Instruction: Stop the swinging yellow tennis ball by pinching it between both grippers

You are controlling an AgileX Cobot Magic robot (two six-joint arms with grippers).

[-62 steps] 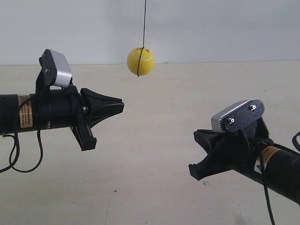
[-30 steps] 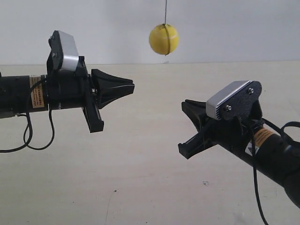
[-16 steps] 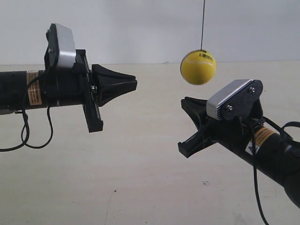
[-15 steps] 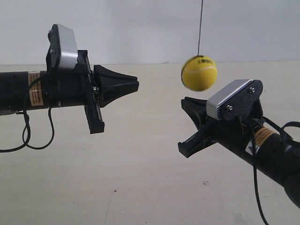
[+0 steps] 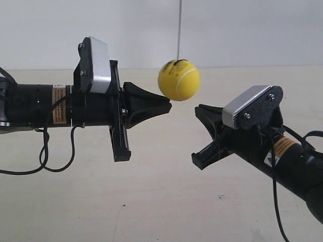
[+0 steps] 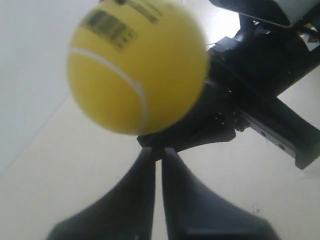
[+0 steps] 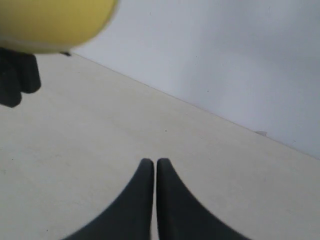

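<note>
arms (image 5: 30,103) matte black, tubular | fingers (image 5: 149,103) black, pointed | camera blocks (image 5: 98,65) silver-grey, two screws (image 5: 246,115) | labels (image 5: 59,103) orange | cables (image 5: 44,148) thin, black, looped

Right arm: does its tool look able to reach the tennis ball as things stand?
Probably yes. Only open air lies between the right tool and the yellow tennis ball. The ball hangs higher than the shut tool, so the arm would need to rise.

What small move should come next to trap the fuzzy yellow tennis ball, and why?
Probably lift and advance the black pointed right gripper toward the fuzzy yellow tennis ball. The shut left gripper has its tip right beside the ball, while the right gripper, also shut, is lower and apart from it.
</note>
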